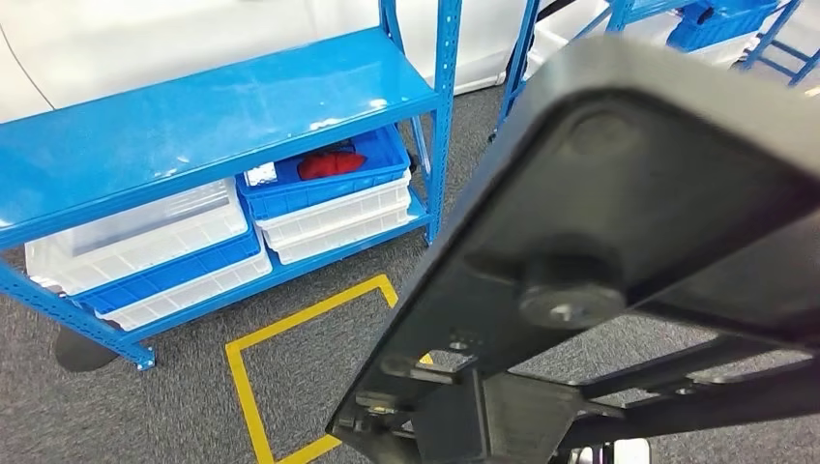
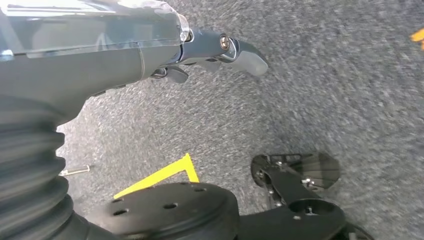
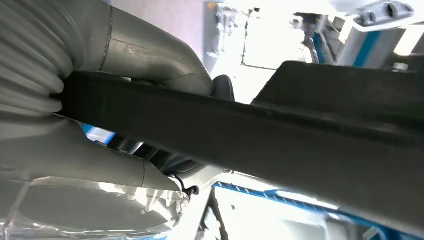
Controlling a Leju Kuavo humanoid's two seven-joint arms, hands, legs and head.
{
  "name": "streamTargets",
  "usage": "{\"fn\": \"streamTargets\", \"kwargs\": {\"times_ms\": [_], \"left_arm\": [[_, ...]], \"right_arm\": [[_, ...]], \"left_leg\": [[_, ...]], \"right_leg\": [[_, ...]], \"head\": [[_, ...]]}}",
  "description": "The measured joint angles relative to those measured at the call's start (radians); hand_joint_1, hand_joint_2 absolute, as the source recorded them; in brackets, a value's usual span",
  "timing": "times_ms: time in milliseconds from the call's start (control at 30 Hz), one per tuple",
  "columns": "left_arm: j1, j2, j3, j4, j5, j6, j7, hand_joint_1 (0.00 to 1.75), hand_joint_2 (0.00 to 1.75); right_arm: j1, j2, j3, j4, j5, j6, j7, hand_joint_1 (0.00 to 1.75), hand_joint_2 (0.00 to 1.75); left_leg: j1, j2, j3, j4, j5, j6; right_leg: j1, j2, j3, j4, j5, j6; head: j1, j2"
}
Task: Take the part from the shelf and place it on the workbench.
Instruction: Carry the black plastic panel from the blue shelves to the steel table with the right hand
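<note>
A large flat black part (image 1: 619,193) with ribs and a round boss is held up close to my head camera and covers the right half of that view. In the right wrist view my right hand (image 3: 100,150) grips the black part (image 3: 280,130), with the thick grey thumb (image 3: 150,55) on one face and the rest of the hand on the other. My left hand (image 2: 200,50) hangs over grey carpet and holds nothing, its thumb (image 2: 247,55) stretched out. The blue shelf (image 1: 213,106) stands to the left in the head view.
On the shelf's lower level sit a blue bin with a red item (image 1: 329,164) and several white and blue bins (image 1: 145,242). A yellow tape square (image 1: 242,387) marks the carpet before it. Another blue rack (image 1: 522,58) with a blue bin (image 1: 720,24) stands behind.
</note>
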State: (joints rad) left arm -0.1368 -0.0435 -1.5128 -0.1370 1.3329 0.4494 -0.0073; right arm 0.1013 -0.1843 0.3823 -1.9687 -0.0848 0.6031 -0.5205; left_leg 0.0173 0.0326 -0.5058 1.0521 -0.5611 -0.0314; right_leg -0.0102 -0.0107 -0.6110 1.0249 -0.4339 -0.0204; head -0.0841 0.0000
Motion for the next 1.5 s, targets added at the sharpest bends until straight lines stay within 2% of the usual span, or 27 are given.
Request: {"fn": "streamTargets", "kwargs": {"times_ms": [100, 133, 167, 200, 267, 300, 333, 400, 467, 533, 600, 633, 667, 700, 767, 833, 933, 1000, 1033, 1100, 1133, 1167, 1200, 1300, 1367, 1433, 1500], "left_arm": [[-0.005, 0.000, -0.002, 0.000, 0.000, 0.000, -0.002, 0.00, 1.75], [-0.007, 0.000, -0.002, 0.000, 0.001, 0.000, -0.002, 0.00, 1.75], [-0.009, 0.000, -0.002, 0.000, 0.001, 0.000, -0.002, 0.00, 1.75], [-0.009, 0.000, -0.002, 0.000, 0.000, 0.000, -0.001, 0.00, 1.75], [-0.006, 0.001, -0.003, 0.000, 0.000, 0.000, 0.000, 0.00, 1.75], [-0.005, 0.002, -0.003, 0.000, 0.000, 0.000, 0.001, 0.00, 1.75], [-0.004, 0.003, -0.003, 0.000, 0.000, 0.000, 0.001, 0.00, 1.75], [-0.004, 0.003, -0.004, 0.000, 0.000, 0.000, 0.001, 0.00, 1.75], [-0.006, 0.002, -0.004, 0.000, 0.001, 0.000, 0.002, 0.00, 1.75], [-0.004, 0.001, -0.004, 0.000, 0.003, 0.000, 0.006, 0.00, 1.75], [0.001, 0.001, -0.003, 0.000, 0.008, 0.000, 0.007, 0.00, 1.75], [0.002, 0.001, -0.003, 0.000, 0.011, 0.000, 0.007, 0.00, 1.75], [0.004, 0.001, -0.003, 0.000, 0.014, 0.000, 0.006, 0.00, 1.75], [0.004, 0.001, -0.003, 0.000, 0.016, 0.000, 0.004, 0.00, 1.75], [0.004, 0.001, -0.003, 0.000, 0.020, 0.001, 0.002, 0.00, 1.75], [0.002, 0.001, -0.003, 0.000, 0.021, 0.002, 0.001, 0.00, 1.75], [0.000, 0.001, -0.002, 0.000, 0.021, 0.005, 0.002, 0.00, 1.75], [-0.002, 0.000, -0.002, 0.000, 0.021, 0.007, 0.003, 0.00, 1.75], [-0.003, 0.000, -0.002, 0.000, 0.021, 0.007, 0.003, 0.00, 1.75], [-0.006, 0.000, -0.002, 0.000, 0.021, 0.007, 0.001, 0.00, 1.75], [-0.008, 0.000, -0.002, 0.000, 0.021, 0.007, 0.002, 0.00, 1.75], [-0.011, 0.000, -0.002, 0.000, 0.021, 0.006, 0.003, 0.00, 1.75], [-0.012, 0.000, -0.002, 0.000, 0.021, 0.006, 0.007, 0.00, 1.75], [-0.008, 0.000, -0.002, 0.000, 0.021, 0.006, 0.021, 0.00, 1.75], [-0.007, 0.001, -0.002, 0.000, 0.021, 0.006, 0.025, 0.00, 1.75], [-0.007, 0.000, -0.002, 0.000, 0.024, 0.006, 0.024, 0.00, 1.75], [-0.008, -0.002, -0.002, 0.000, 0.029, 0.006, 0.024, 0.00, 1.75]], "right_arm": [[-0.001, 0.000, 0.006, -0.003, -0.002, -0.004, -0.001, 1.75, 1.75], [0.000, 0.000, 0.007, -0.004, -0.002, -0.005, -0.001, 1.75, 1.75], [0.000, 0.000, 0.008, -0.004, -0.002, -0.006, -0.001, 1.75, 1.75], [0.000, 0.000, 0.010, -0.004, -0.003, -0.007, -0.001, 1.75, 1.75], [0.000, 0.000, 0.012, -0.004, -0.003, -0.008, -0.001, 1.75, 1.75], [0.000, 0.000, 0.012, -0.005, -0.003, -0.008, -0.001, 1.75, 1.75], [0.000, 0.000, 0.013, -0.005, -0.003, -0.008, 0.000, 1.75, 1.75], [0.000, -0.001, 0.014, -0.006, -0.003, -0.008, 0.000, 1.75, 1.75], [0.001, -0.002, 0.014, -0.008, -0.003, -0.007, -0.001, 1.75, 1.75], [-0.002, -0.003, 0.015, -0.010, -0.005, -0.006, 0.000, 1.75, 1.75], [-0.006, -0.003, 0.019, -0.008, -0.011, -0.002, 0.005, 1.75, 1.75], [-0.008, -0.003, 0.023, -0.006, -0.015, 0.002, 0.009, 1.75, 1.75], [-0.011, -0.003, 0.026, -0.003, -0.019, 0.005, 0.012, 1.75, 1.75], [-0.016, -0.003, 0.029, 0.000, -0.023, 0.008, 0.016, 1.75, 1.75], [-0.031, -0.003, 0.034, 0.006, -0.033, 0.010, 0.022, 1.75, 1.75], [-0.048, -0.003, 0.037, 0.012, -0.045, 0.013, 0.027, 1.75, 1.75], [-0.060, -0.004, 0.049, 0.018, -0.037, 0.062, -0.002, 1.75, 1.75], [-0.064, -0.005, 0.080, 0.023, -0.014, 0.110, -0.047, 1.75, 1.75], [-0.065, -0.006, 0.102, 0.026, -0.004, 0.126, -0.068, 1.75, 1.75], [-0.069, -0.009, 0.143, 0.034, 0.006, 0.140, -0.099, 1.75, 1.75], [-0.073, -0.012, 0.159, 0.040, 0.004, 0.145, -0.109, 1.75, 1.75], [-0.078, -0.017, 0.172, 0.046, 0.000, 0.149, -0.118, 1.75, 1.75], [-0.086, -0.024, 0.183, 0.052, -0.005, 0.153, -0.125, 1.75, 1.75], [-0.102, -0.050, 0.203, 0.068, -0.013, 0.163, -0.150, 1.75, 1.75], [-0.103, -0.071, 0.209, 0.073, -0.004, 0.167, -0.165, 1.75, 1.75], [-0.100, -0.092, 0.213, 0.073, 0.013, 0.169, -0.172, 1.75, 1.75], [-0.103, -0.108, 0.217, 0.073, 0.026, 0.169, -0.176, 1.75, 1.75]], "left_leg": [[0.000, -0.019, -0.098, 0.197, -0.085, -0.001], [-0.001, -0.021, -0.119, 0.236, -0.089, 0.000], [-0.001, -0.022, -0.122, 0.235, -0.072, 0.002], [-0.002, -0.023, -0.108, 0.196, -0.037, 0.007], [-0.004, -0.041, -0.057, 0.066, 0.039, 0.020], [-0.005, -0.051, -0.037, 0.011, 0.059, 0.025], [-0.007, -0.059, -0.026, -0.022, 0.066, 0.029], [-0.008, -0.060, -0.019, -0.043, 0.064, 0.034], [-0.004, -0.051, -0.015, -0.054, 0.074, 0.044], [0.000, -0.038, -0.011, -0.063, 0.081, 0.051], [0.000, -0.025, -0.012, -0.063, 0.081, 0.053], [0.001, -0.018, -0.012, -0.063, 0.081, 0.052], [0.001, -0.012, -0.011, -0.063, 0.080, 0.051], [0.002, -0.007, -0.009, -0.062, 0.078, 0.048], [0.003, 0.001, -0.004, -0.061, 0.072, 0.039], [0.000, 0.008, -0.001, -0.058, 0.067, 0.027], [-0.003, 0.019, 0.001, -0.061, 0.063, 0.008], [0.001, 0.009, -0.009, -0.030, 0.038, 0.000], [0.003, -0.001, -0.029, 0.014, 0.011, -0.002], [0.003, -0.018, -0.093, 0.151, -0.051, -0.003], [0.002, -0.021, -0.123, 0.209, -0.067, -0.002], [0.002, -0.022, -0.137, 0.236, -0.064, -0.001], [0.001, -0.023, -0.132, 0.220, -0.040, 0.002], [0.000, -0.049, -0.055, 0.034, 0.062, 0.019], [-0.003, -0.066, -0.033, -0.030, 0.074, 0.025], [-0.004, -0.060, -0.030, -0.040, 0.074, 0.030], [-0.001, -0.047, -0.025, -0.050, 0.083, 0.042]], "right_leg": [[0.005, 0.013, 0.002, -0.001, -0.002, -0.012], [0.008, 0.019, 0.003, 0.000, -0.002, -0.013], [0.010, 0.026, 0.005, 0.000, -0.003, -0.014], [0.013, 0.034, 0.008, 0.001, -0.004, -0.014], [0.018, 0.050, 0.012, 0.002, -0.004, -0.013], [0.019, 0.057, 0.011, 0.004, -0.004, -0.010], [0.018, 0.062, 0.008, 0.005, -0.002, -0.005], [0.015, 0.070, 0.002, 0.002, 0.003, 0.007], [0.014, 0.059, -0.003, 0.011, -0.004, 0.019], [0.010, 0.034, -0.038, 0.086, -0.050, 0.030], [0.002, 0.023, -0.101, 0.214, -0.109, 0.041], [-0.004, 0.022, -0.122, 0.258, -0.119, 0.046], [-0.009, 0.019, -0.126, 0.267, -0.111, 0.051], [-0.013, 0.015, -0.110, 0.235, -0.085, 0.054], [-0.019, -0.007, -0.037, 0.102, -0.023, 0.057], [-0.014, -0.024, 0.007, 0.013, -0.001, 0.047], [-0.006, -0.014, 0.006, 0.002, -0.005, 0.023], [-0.008, -0.005, 0.009, -0.005, -0.003, 0.007], [-0.009, -0.001, 0.011, -0.008, -0.002, 0.000], [-0.005, 0.008, 0.012, -0.009, -0.003, -0.007], [-0.002, 0.015, 0.013, -0.008, -0.003, -0.009], [0.000, 0.022, 0.014, -0.007, -0.004, -0.010], [0.002, 0.032, 0.015, -0.006, -0.004, -0.010], [0.007, 0.059, 0.015, 0.001, -0.006, -0.007], [0.007, 0.069, 0.008, 0.004, -0.003, 0.004], [0.005, 0.077, 0.003, 0.003, 0.001, 0.018], [0.005, 0.064, -0.006, 0.021, -0.013, 0.029]], "head": [[0.000, 0.000], [0.000, 0.000], [0.000, 0.000], [0.000, 0.000], [0.000, 0.000], [0.000, 0.000], [0.000, 0.000], [0.000, 0.000], [0.000, 0.000], [0.000, 0.000], [0.000, 0.000], [0.000, 0.000], [0.000, 0.000], [0.000, 0.000], [0.000, 0.000], [0.000, 0.000], [0.000, 0.000], [0.000, 0.000], [0.000, 0.000], [0.000, 0.000], [0.000, 0.000], [0.000, 0.000], [0.000, 0.000], [0.000, 0.000], [0.000, 0.000], [0.000, 0.000], [0.000, 0.000]]}}
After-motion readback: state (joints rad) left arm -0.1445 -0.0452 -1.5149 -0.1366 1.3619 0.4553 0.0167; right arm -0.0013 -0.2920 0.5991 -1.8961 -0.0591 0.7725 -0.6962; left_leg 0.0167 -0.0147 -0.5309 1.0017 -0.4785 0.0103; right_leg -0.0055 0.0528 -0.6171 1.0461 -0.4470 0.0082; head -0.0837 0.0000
